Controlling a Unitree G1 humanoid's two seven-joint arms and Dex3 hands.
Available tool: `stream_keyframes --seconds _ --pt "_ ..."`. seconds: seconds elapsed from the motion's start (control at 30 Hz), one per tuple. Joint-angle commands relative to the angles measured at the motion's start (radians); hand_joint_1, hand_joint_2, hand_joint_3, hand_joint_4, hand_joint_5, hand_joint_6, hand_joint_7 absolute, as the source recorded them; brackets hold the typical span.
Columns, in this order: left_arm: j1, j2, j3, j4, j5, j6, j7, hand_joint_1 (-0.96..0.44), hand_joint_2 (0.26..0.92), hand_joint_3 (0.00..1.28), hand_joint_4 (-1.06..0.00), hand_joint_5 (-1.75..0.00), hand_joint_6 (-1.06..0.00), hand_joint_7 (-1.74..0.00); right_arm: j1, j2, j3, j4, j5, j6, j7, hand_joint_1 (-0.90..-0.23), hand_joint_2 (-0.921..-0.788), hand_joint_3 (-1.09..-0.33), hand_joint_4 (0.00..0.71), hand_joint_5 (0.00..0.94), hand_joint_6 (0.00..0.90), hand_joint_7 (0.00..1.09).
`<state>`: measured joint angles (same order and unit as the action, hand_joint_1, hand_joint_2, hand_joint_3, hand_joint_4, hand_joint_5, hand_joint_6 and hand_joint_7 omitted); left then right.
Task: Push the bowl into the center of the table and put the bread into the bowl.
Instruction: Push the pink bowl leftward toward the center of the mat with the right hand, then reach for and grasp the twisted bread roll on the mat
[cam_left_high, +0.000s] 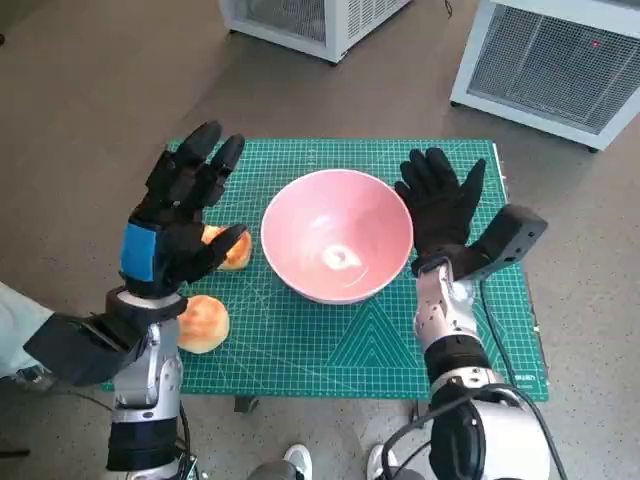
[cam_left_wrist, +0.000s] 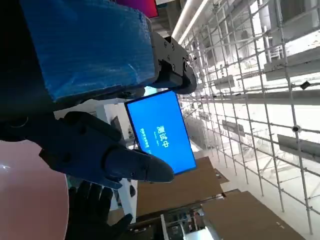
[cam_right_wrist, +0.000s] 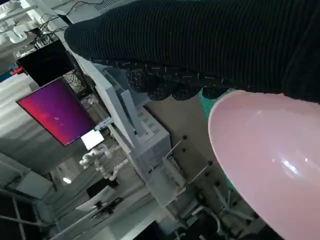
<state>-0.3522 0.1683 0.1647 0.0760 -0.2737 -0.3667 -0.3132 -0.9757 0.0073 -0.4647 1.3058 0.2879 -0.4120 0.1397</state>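
Note:
A pink bowl (cam_left_high: 337, 235) stands empty near the middle of the green cutting mat (cam_left_high: 400, 340). My right hand (cam_left_high: 441, 205) is open, its fingers pointing forward beside the bowl's right side; the bowl's rim (cam_right_wrist: 265, 150) fills part of the right wrist view. My left hand (cam_left_high: 180, 215) hovers open, raised above the mat's left part, holding nothing. One bread roll (cam_left_high: 233, 248) lies partly hidden under that hand, left of the bowl. A second roll (cam_left_high: 203, 322) lies near the mat's front left edge. The left wrist view catches the bowl's edge (cam_left_wrist: 30, 200) and the gloved right hand (cam_left_wrist: 95, 215).
White metal cabinets (cam_left_high: 545, 60) stand on the floor beyond the table, another (cam_left_high: 310, 20) further left. A person's shoes (cam_left_high: 297, 462) show at the table's near edge. The right arm's black wrist camera (cam_left_high: 510, 240) juts out over the mat's right side.

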Motion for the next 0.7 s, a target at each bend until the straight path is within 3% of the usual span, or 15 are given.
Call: stream_keyframes --seconds 0.03,0.2,0.33,0.4,0.53,0.7 --pt "-0.005 -0.003 -0.005 0.004 0.006 0.001 0.004 -0.52 0.921 0.17 -0.37 0.00 -0.30 -0.27 0.015 -0.041 0.056 -0.015 -0.075 -0.073 -0.036 -0.576 -0.921 -0.898 0.234 0.003 0.247 0.22" --pt "-0.020 -0.004 -0.007 0.013 0.002 0.002 0.001 -0.52 0.921 0.17 -0.37 0.00 -0.30 -0.25 0.026 -0.070 0.110 -0.047 -0.134 -0.174 -0.031 -0.595 -0.921 -0.892 0.233 0.002 0.237 0.22" --pt "-0.047 -0.008 -0.013 0.028 0.003 0.004 0.001 -0.52 0.921 0.17 -0.36 0.00 -0.28 -0.24 0.051 -0.086 0.152 -0.117 -0.160 -0.299 0.031 -0.616 -0.921 -0.867 0.233 0.002 0.239 0.22" --pt "-0.058 -0.008 -0.014 0.037 0.003 0.003 -0.001 -0.52 0.921 0.18 -0.35 0.00 -0.28 -0.23 0.060 -0.088 0.163 -0.140 -0.157 -0.331 0.059 -0.637 -0.921 -0.846 0.234 0.002 0.242 0.22" --pt "-0.086 -0.006 -0.015 0.055 0.006 0.004 0.000 -0.52 0.921 0.18 -0.35 0.00 -0.28 -0.22 0.094 -0.085 0.185 -0.239 -0.119 -0.394 0.160 -0.666 -0.921 -0.825 0.234 0.002 0.243 0.22" --pt "-0.117 -0.003 -0.020 0.068 0.012 0.007 0.001 -0.53 0.921 0.18 -0.35 0.00 -0.28 -0.21 0.144 -0.081 0.216 -0.385 -0.075 -0.412 0.252 -0.687 -0.921 -0.802 0.236 0.002 0.244 0.23"
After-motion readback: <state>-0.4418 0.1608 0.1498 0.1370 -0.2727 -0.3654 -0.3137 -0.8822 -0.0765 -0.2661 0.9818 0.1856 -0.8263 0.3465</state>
